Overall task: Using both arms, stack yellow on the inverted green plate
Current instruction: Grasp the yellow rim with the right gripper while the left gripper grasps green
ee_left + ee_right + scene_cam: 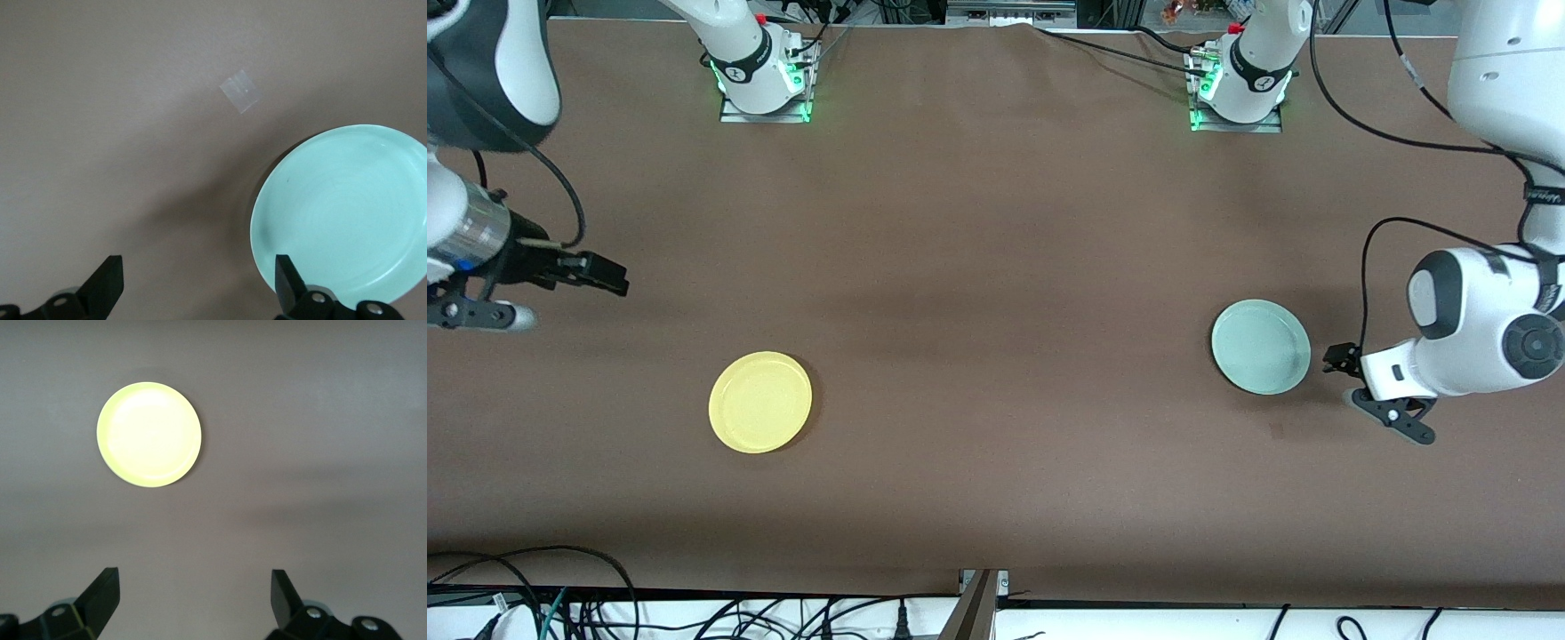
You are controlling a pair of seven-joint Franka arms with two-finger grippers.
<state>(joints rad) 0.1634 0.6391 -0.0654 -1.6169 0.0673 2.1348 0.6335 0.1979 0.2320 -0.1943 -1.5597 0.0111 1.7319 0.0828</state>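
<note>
The yellow plate (760,402) lies rim up on the brown table toward the right arm's end, and it also shows in the right wrist view (149,434). The pale green plate (1261,347) lies hollow side up toward the left arm's end. My left gripper (1340,359) hangs low just beside the green plate (347,213). It is open and empty (198,280), and one finger (288,283) overlaps the plate's rim in its view. My right gripper (600,272) is open and empty (195,593) over bare table, well away from the yellow plate.
A small square of clear tape (240,91) is stuck on the table near the green plate. The two arm bases (763,80) (1240,89) stand at the edge farthest from the front camera. Cables (560,604) lie past the nearest edge.
</note>
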